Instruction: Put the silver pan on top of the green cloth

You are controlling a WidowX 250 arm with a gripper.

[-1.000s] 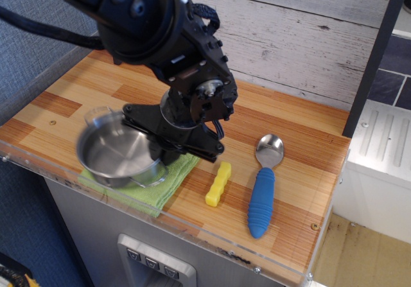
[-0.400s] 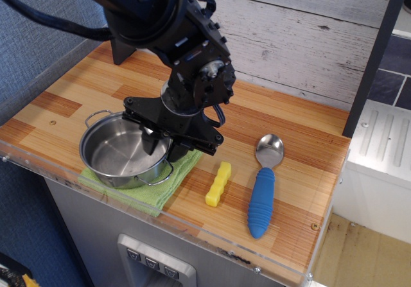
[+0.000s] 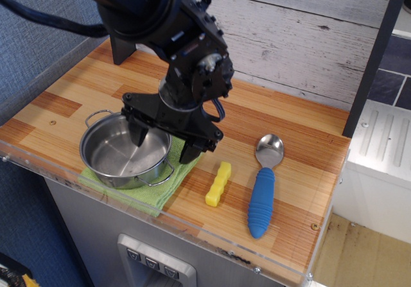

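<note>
One silver pan [image 3: 125,155] empty, on green cloth [image 3: 164,187]

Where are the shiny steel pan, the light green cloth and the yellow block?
shiny steel pan [image 3: 119,157]: main camera view, inner bottom.
light green cloth [image 3: 183,166]: main camera view, right corner beside the pan.
yellow block [image 3: 218,184]: main camera view, middle of its top.

The wooden striped surface [image 3: 289,191] carries a green cloth [image 3: 164,194] near its front left edge. To its right lies a yellow block [image 3: 218,184], then a blue-handled spoon [image 3: 262,191], bowl pointing toward the wall.
</note>
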